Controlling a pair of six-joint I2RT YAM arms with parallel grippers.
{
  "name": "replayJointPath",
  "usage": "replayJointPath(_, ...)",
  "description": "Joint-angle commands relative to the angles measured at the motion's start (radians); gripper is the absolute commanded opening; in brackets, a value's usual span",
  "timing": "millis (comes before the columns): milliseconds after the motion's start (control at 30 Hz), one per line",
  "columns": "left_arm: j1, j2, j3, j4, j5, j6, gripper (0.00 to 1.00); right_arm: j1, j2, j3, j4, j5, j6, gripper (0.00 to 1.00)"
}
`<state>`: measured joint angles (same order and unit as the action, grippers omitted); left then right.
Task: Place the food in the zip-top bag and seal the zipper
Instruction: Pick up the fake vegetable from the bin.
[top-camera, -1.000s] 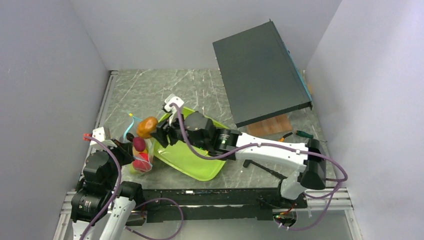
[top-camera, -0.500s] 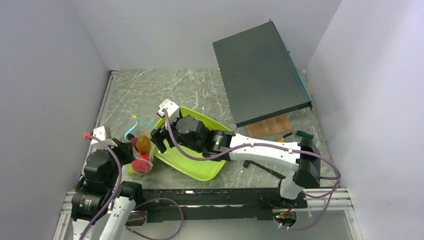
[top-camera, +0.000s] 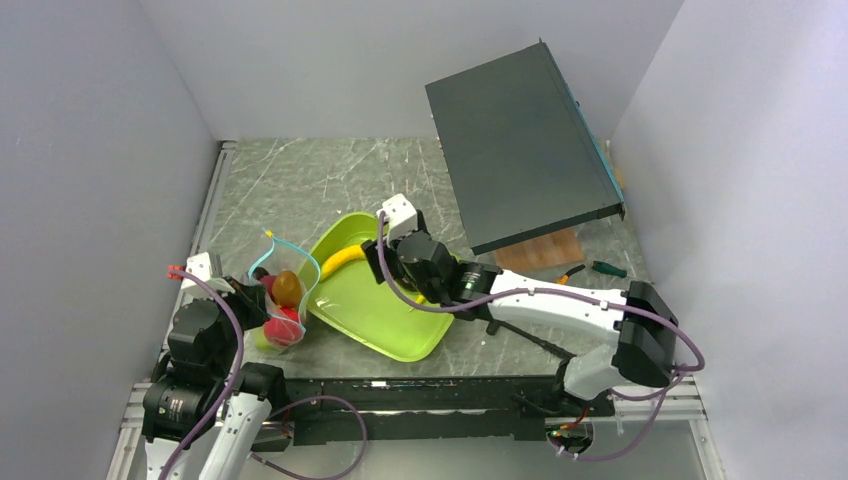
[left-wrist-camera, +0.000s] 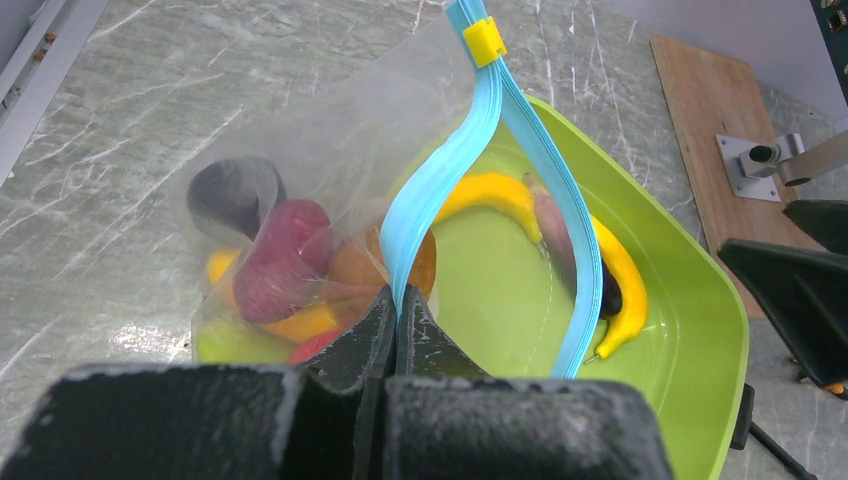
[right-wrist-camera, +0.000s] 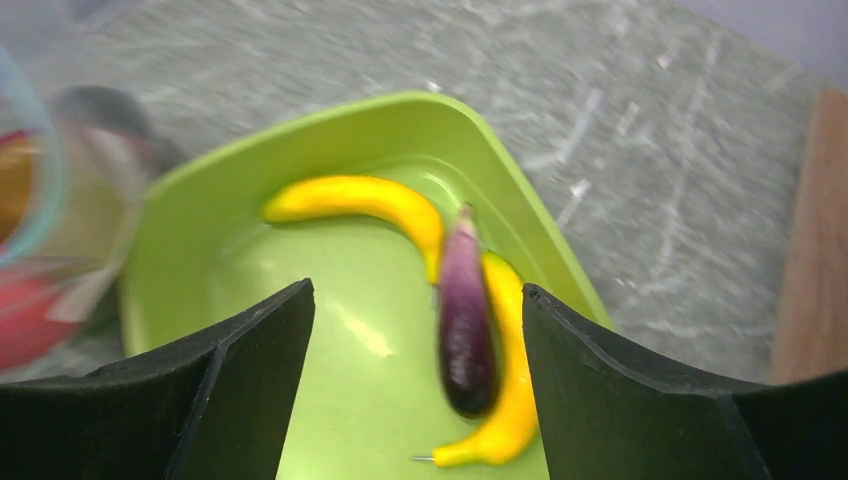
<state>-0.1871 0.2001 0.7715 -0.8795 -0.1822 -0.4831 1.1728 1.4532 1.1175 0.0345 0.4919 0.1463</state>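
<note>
The zip-top bag (left-wrist-camera: 330, 120), part-filled beside the tray (left-wrist-camera: 700, 300), is held pinched at its zipper (left-wrist-camera: 440, 170) by the left gripper (left-wrist-camera: 395, 300). The right gripper (right-wrist-camera: 415, 292), spread empty, is best centred across the purple piece (right-wrist-camera: 465, 320) between the bananas (right-wrist-camera: 360, 197).

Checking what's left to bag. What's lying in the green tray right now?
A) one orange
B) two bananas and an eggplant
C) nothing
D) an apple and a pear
B: the right wrist view shows two yellow bananas and a purple eggplant lying together on the lime-green tray.
</note>
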Motion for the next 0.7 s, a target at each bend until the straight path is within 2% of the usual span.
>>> replayJointPath(0, -0.004, 0.004, 0.002, 0.045, -0.009, 0.006, 0.00, -0.063, 0.056, -0.027, -0.026, 0.077, 0.060, 0.76)
replayJointPath(100, -0.003, 0.006, 0.003, 0.045, -0.008, 0.006, 0.00, -0.090, 0.169, 0.011, -0.103, 0.099, 0.088, 0.76)
replayJointPath(333, -0.004, 0.007, 0.003, 0.043, -0.012, 0.004, 0.00, -0.093, 0.409, 0.213, -0.311, 0.153, 0.122, 0.71)
replayJointPath(667, -0.004, 0.008, 0.003, 0.044, -0.010, 0.006, 0.00, -0.094, 0.491, 0.208, -0.337, 0.109, 0.146, 0.66)
